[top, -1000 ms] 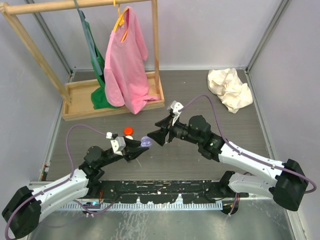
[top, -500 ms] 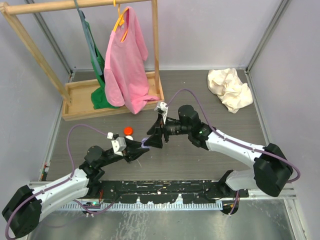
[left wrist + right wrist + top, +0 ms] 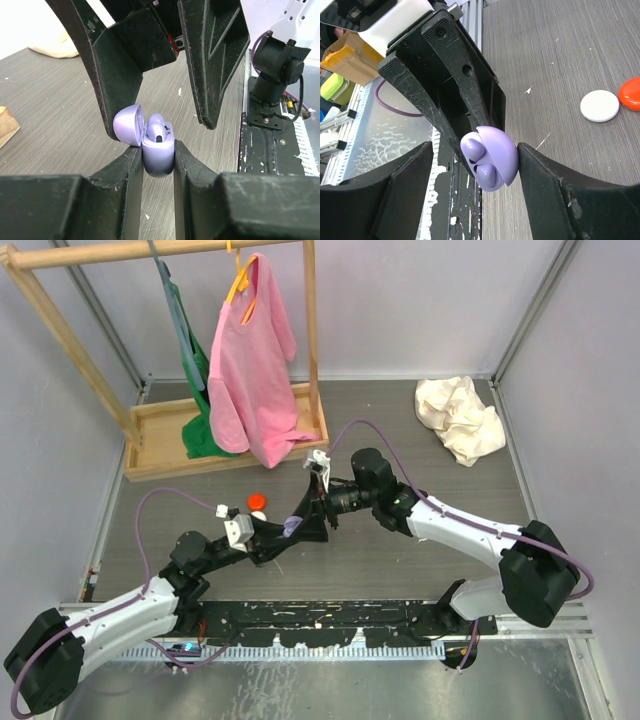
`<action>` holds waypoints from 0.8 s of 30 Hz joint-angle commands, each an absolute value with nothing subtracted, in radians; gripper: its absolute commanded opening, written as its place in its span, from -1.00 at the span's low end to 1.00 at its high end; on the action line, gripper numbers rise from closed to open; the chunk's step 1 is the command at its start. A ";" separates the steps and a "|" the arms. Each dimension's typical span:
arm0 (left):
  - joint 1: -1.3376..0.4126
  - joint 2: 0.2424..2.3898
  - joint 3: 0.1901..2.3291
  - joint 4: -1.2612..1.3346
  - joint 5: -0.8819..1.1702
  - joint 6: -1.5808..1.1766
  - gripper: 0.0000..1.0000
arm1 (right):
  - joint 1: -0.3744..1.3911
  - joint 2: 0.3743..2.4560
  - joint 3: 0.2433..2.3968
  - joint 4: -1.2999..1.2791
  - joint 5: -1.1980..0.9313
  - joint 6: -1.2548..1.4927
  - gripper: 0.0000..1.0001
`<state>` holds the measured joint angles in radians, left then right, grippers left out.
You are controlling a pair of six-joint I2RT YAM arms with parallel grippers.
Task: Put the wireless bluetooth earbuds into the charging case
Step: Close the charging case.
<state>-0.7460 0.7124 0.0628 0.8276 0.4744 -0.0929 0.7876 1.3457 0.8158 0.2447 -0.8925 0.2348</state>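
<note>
My left gripper [image 3: 284, 531] is shut on the body of a lilac charging case [image 3: 158, 155], held above the table with its lid [image 3: 128, 124] hinged open. In the right wrist view the case [image 3: 506, 150] holds two lilac earbuds [image 3: 476, 150] seated side by side. One earbud also shows in the left wrist view [image 3: 156, 129]. My right gripper [image 3: 308, 519] is open and straddles the case. One of its fingers [image 3: 545, 190] touches the lid, and the other stands apart. No red or white earbuds are in view.
A red round case [image 3: 256, 501] and a white round case [image 3: 259, 514] lie on the table just behind the left gripper. A wooden rack [image 3: 230, 445] with a pink shirt [image 3: 250, 370] stands at the back left. A cream cloth [image 3: 458, 416] lies at the back right.
My right gripper has moved left and down to the case held by the left gripper and now straddles it. The left arm has stayed in place.
</note>
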 commanded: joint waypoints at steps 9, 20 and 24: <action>-0.748 0.739 0.111 0.878 0.430 -0.086 -0.99 | 0.785 1.259 0.874 0.159 -0.927 0.153 0.45; -0.748 0.767 0.136 0.828 0.359 -0.110 -0.99 | 0.783 1.190 0.856 0.082 -0.697 0.106 0.48; -0.749 0.816 0.176 0.773 0.278 -0.155 -0.99 | 0.780 1.139 0.825 0.071 -0.474 0.111 0.49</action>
